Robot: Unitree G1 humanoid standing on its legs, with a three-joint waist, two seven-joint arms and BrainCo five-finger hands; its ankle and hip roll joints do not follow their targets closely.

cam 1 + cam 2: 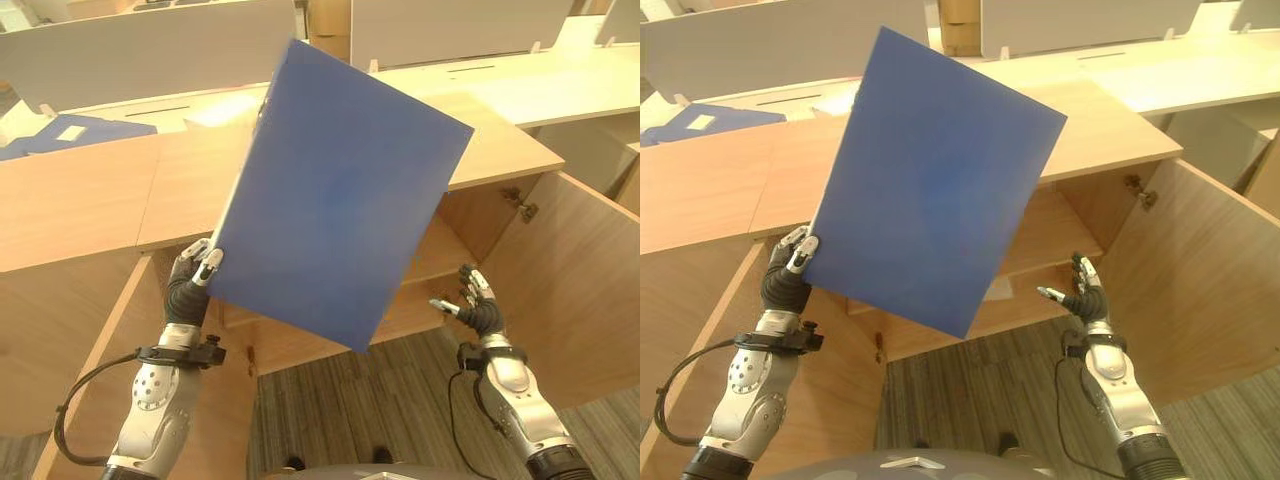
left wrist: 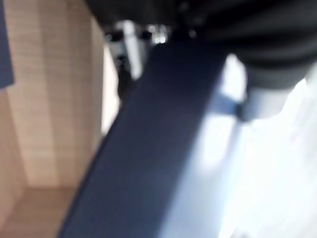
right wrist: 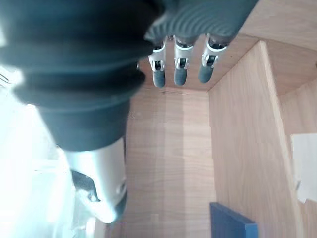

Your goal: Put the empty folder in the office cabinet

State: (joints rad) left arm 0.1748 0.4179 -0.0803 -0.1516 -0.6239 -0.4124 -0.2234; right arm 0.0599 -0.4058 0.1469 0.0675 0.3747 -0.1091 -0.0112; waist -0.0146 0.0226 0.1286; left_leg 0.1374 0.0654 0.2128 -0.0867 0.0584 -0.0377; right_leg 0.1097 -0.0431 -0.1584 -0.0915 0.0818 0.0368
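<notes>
You're pinching the blue folder (image 1: 335, 195) at its lower corner with the left hand (image 1: 192, 275); it's looking stiff, light, slick, prone to swinging; right hand (image 1: 474, 302) is hanging released by the cabinet (image 1: 560, 260), so support the free edge.

both arms are silver-grey metal with rounded shells and small dark screw holes along the forearm. a black band with a small box clamps each wrist. the left hand (image 1: 190, 285) and the right hand (image 1: 478, 305) wear dark ribbed covers over the back and wrist. the fingers (image 3: 179, 69) are silver with dark tips, with small black joints showing in the right wrist view. a silver thumb sits apart, below the cover.
</notes>
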